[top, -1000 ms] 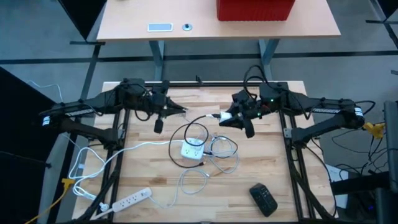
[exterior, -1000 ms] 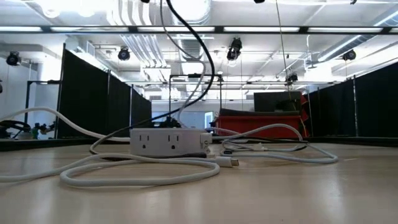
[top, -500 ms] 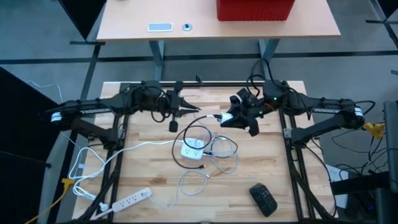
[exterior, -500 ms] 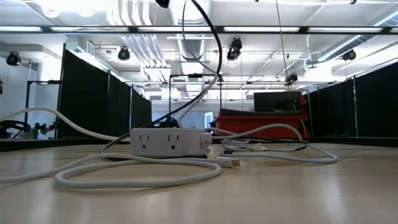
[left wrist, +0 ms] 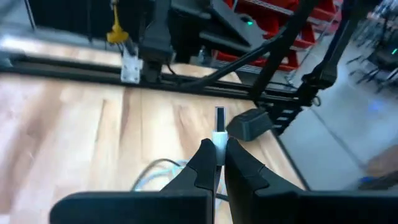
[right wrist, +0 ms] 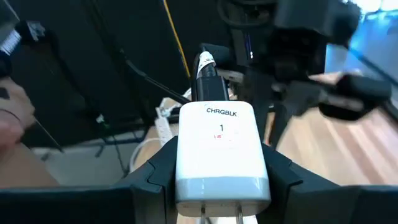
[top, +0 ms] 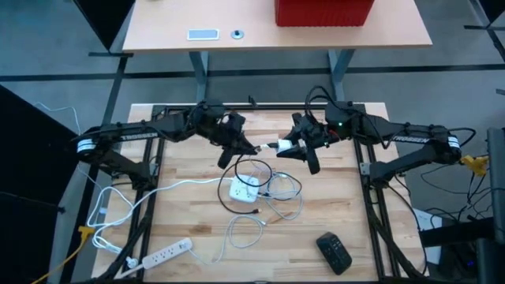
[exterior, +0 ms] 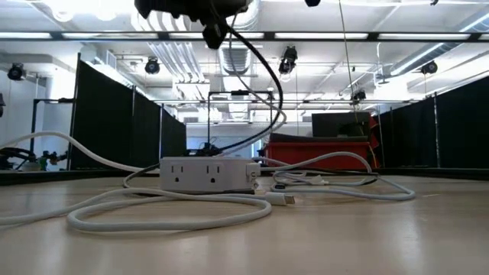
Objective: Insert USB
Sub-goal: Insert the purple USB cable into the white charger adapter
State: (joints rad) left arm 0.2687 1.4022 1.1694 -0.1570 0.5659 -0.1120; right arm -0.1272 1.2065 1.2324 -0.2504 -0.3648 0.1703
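Note:
My left gripper point(top: 252, 148) is above the middle of the table, shut on a white USB plug point(left wrist: 219, 127) whose metal tip points at the charger. My right gripper point(top: 279, 147) faces it from the right, shut on a white charger block point(right wrist: 221, 149) marked CHRGBLK. A small gap separates plug and charger in the high view. A black cable point(exterior: 263, 69) hangs from the raised grippers down to the table. A white outlet block point(top: 245, 189) lies below among looped cables. My left gripper pinches the plug's white body point(left wrist: 219, 142) between its two fingertips point(left wrist: 203, 155). The metal tip point(left wrist: 219, 115) sticks out past them. The fingers come from the table's left and lie along the plug, which is lifted clear of the table. My right gripper pinches the charger block by its two side faces point(right wrist: 264, 163), one finger point(right wrist: 283, 177) on each side. The fingers come from the table's right. The prongs point(right wrist: 239, 216) point back at the wrist and the far end faces my left gripper. The block is clear of the table.
Loops of white and black cable point(top: 276, 197) lie around the outlet block. A white power strip point(top: 162, 254) lies at the near left and a black remote point(top: 334, 252) at the near right. Beyond the table stands a desk with a red bin point(top: 323, 12).
My left gripper has gone toward the table's right edge with the USB plug, closing most of the distance to the charger block. The black cable has swung along with it. My right gripper has stayed about where it was, still shut on the charger.

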